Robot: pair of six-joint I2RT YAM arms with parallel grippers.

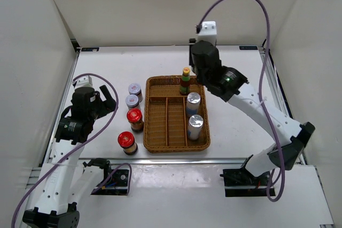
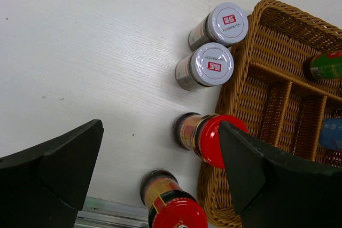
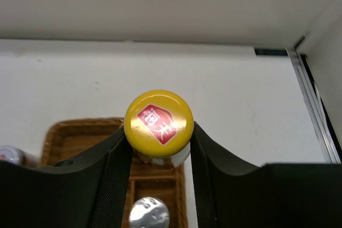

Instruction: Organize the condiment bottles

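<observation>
My right gripper (image 1: 200, 50) is shut on the yellow cap of a dark green bottle (image 1: 185, 82), held upright over the back compartment of the wicker tray (image 1: 155, 145). In the right wrist view the fingers (image 3: 115, 158) press both sides of the cap (image 3: 158, 118). Another bottle stands in the tray's back compartment. Two silver-topped cylinders (image 1: 193, 103) (image 1: 195, 126) stand in the tray's right column. Two grey-lilac-lidded jars (image 1: 134, 89) (image 1: 132, 101) and two red-lidded jars (image 1: 134, 118) (image 1: 127, 141) stand on the table left of the tray. My left gripper (image 1: 107, 102) is open and empty to the left of them; the red-lidded jars (image 2: 206, 137) (image 2: 171, 206) stand to the right of its jaws.
The tray's left and middle columns hold nothing. The red-lidded jar nearer the tray touches or nearly touches its left wall (image 2: 235, 100). White walls enclose the table (image 1: 107, 68) on the left, back and right. A metal rail (image 1: 176, 161) runs along the near edge.
</observation>
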